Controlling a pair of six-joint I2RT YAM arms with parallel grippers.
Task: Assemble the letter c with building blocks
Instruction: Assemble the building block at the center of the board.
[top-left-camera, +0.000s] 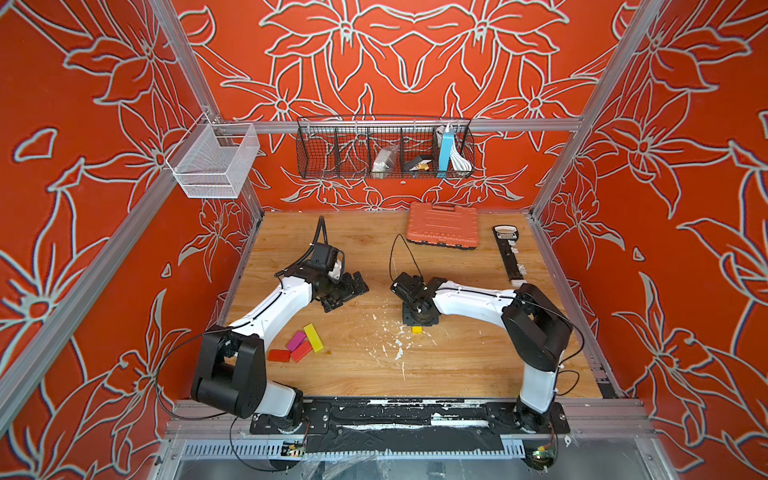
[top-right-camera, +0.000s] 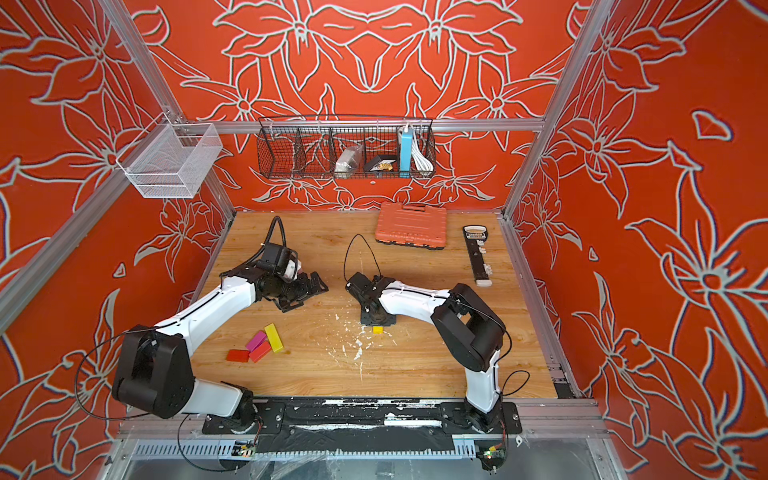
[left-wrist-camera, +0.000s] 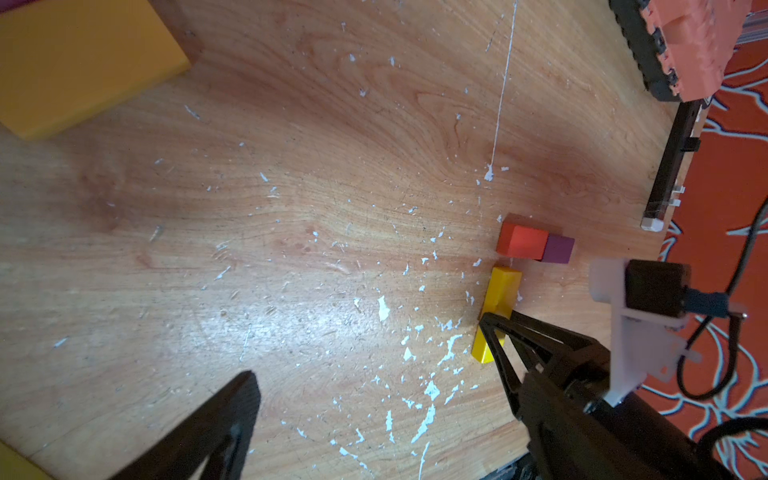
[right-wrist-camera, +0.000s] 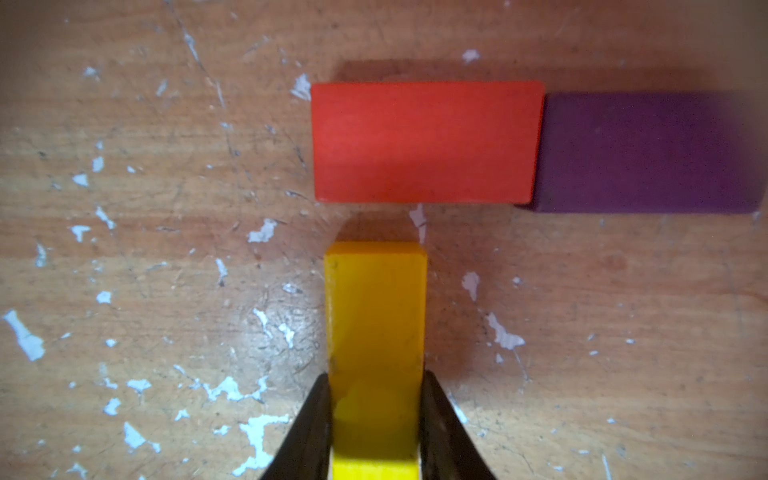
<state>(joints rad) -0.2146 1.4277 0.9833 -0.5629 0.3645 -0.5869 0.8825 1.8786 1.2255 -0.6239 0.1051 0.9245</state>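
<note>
Right gripper (right-wrist-camera: 376, 382) is closed on a yellow block (right-wrist-camera: 376, 316), with one black finger pressed on each long side near the middle of it. This block is very low over the wooden table (top-left-camera: 457, 374), but I cannot tell if it rests on the wood. Its free end points at the long side of a red block (right-wrist-camera: 426, 141) and stands at a right angle to it, with a narrow strip of bare wood between the two. It meets the red block near the end that is away from a purple block (right-wrist-camera: 648, 151). The red and purple blocks lie flat, end to end and touching.

Left gripper (top-left-camera: 347, 296) is wide open and holds nothing. It hangs over bare wood, apart from the right one.

Four more blocks lie in a small group near the left arm: yellow (top-left-camera: 313, 337), magenta (top-left-camera: 296, 340), orange (top-left-camera: 302, 351) and red (top-left-camera: 279, 355). An orange tool case (top-left-camera: 442, 226) sits at the far edge of the table. White flecks are scattered on the wood around the held block.
</note>
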